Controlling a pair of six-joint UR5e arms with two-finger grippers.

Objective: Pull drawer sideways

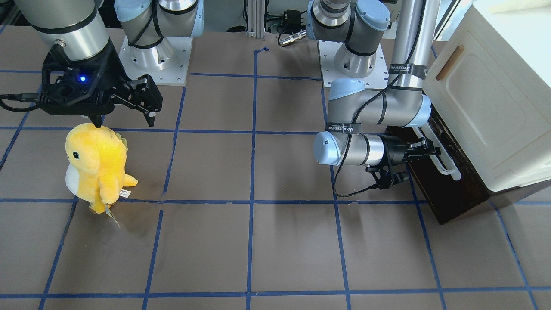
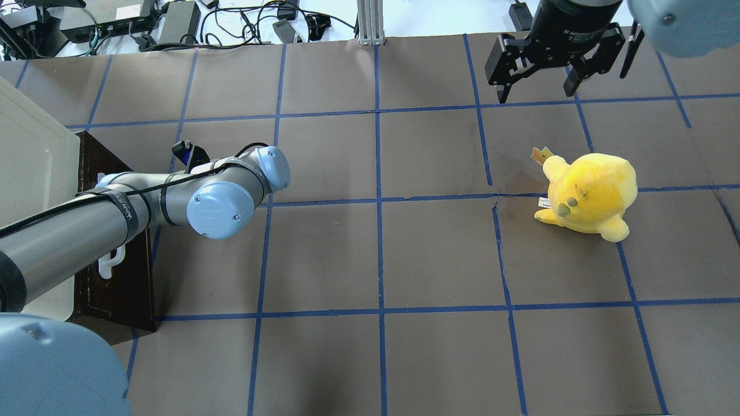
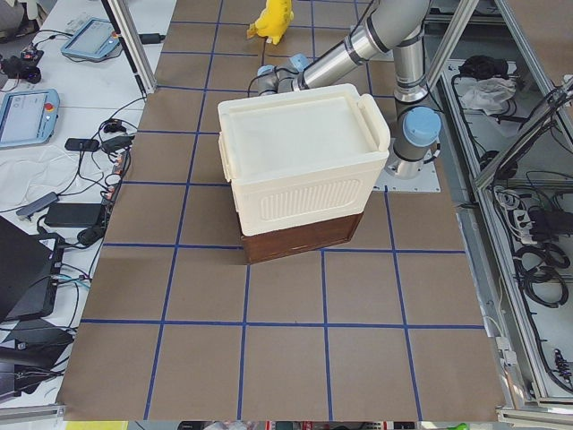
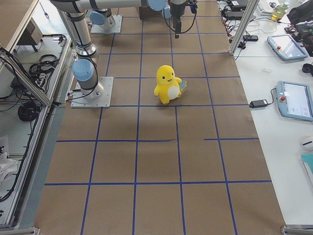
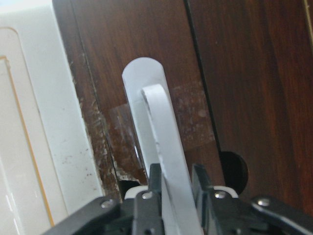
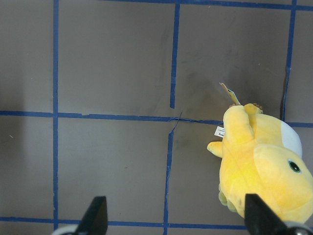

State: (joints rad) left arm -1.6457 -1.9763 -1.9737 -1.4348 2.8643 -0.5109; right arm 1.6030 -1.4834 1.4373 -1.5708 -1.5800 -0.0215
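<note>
Handle (image 5: 156,122) of drawer (image 5: 234,73) clamped by left tool (image 5: 176,172) — right tool (image 2: 536,92) spread.

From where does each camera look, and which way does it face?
Front-facing: across the table, facing the robot; both arms, left gripper at the drawer.
Overhead: behind the robot, looking forward and down; left arm, open right gripper.
Exterior left: table's end behind the cream cabinet; left arm beyond.
Exterior right: opposite end; right arm at the top.
Left wrist: along its fingers, shut on the white handle.
Right wrist: straight down; its fingertips below.
Shared: yellow plush, in all but left wrist.
</note>
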